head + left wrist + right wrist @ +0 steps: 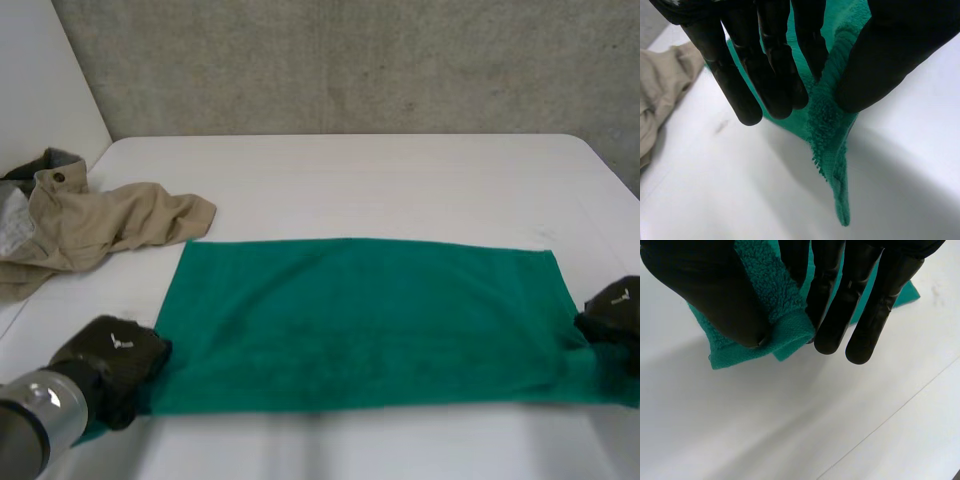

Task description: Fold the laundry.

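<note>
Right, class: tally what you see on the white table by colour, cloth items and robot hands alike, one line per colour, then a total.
Green: 1, the green towel, spread flat.
Beige: 1, the beige garment, crumpled.
Black: 2, the left hand and the right hand, each pinching a near corner of the towel.
Total: 4

White table (380, 180), 2 cloth items lying on it. Green towel (365, 320) spread flat across near half, long side running left to right (both near corners raised off surface). Beige garment (100, 225) crumpled at table's left edge, button and grey lining showing, 1 end reaching just beside towel's far-left corner.
</note>
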